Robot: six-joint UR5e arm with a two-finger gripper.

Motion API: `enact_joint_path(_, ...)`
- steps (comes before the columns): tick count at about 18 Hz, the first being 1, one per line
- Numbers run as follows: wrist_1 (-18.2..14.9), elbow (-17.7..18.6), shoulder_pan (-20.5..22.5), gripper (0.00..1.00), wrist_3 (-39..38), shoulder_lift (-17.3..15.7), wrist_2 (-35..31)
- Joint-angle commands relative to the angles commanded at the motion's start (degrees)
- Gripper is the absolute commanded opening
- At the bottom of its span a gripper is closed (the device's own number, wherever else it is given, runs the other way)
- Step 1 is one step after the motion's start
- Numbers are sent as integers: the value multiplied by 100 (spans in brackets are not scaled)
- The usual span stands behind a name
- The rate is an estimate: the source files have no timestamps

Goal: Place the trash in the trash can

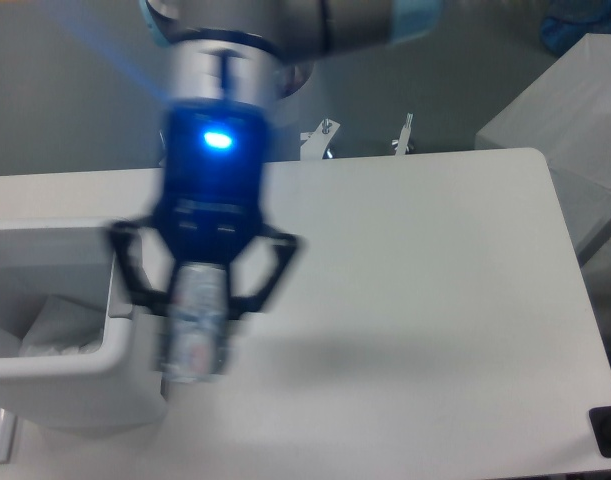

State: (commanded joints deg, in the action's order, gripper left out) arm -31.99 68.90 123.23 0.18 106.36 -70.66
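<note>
The gripper (197, 310) is seen large and blurred in the left half of the view, hanging below a dark wrist on which a blue light (216, 140) is lit. Its two dark fingers (135, 270) are closed in on the bottle (195, 325), which is pinched between them and carried clear of the table (415, 300). The bottle is held roughly upright, its lower end reaching down past the fingertips; a patch of red and blue can be made out on its clear body, though the blur hides any detail.

The trash can (55, 340) stands at nine o'clock from the bottle, at the left edge of the view. Its thick white rim and grey side panel are partly covered by the gripper. The bottle is seen over the table just beyond the can's right wall, not over the opening. Whether it touches the wall cannot be told from this view.

Inside the can, a pale crumpled mass (55, 330) is lying against the bottom; it cannot be told from the blur whether this is the wrapper.

A soft shadow is cast on the table at three o'clock from the bottle. At twelve o'clock from the table's middle, two metal bolts (405, 135) stand up at the far edge. A grey block (555, 110) is seen at two o'clock, beyond the table's right corner.
</note>
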Motion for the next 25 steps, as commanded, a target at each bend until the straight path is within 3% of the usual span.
enact_joint_path(10, 9, 386, -641, 34, -114, -1, -17)
enact_joint_path(12, 9, 492, -669, 43, -97, -10, -18)
enact_joint_path(14, 17, 545, -669, 69, -27, 16, -18)
enact_joint_path(15, 17, 519, -669, 77, 17, 25, -18)
enact_joint_path(16, 17, 562, -669, 94, -9, 8, -26)
enact_joint_path(17, 0, 606, -669, 100, -26, -18, -26)
enact_joint_path(25, -114, 747, -352, 100, 334, -10, -96)
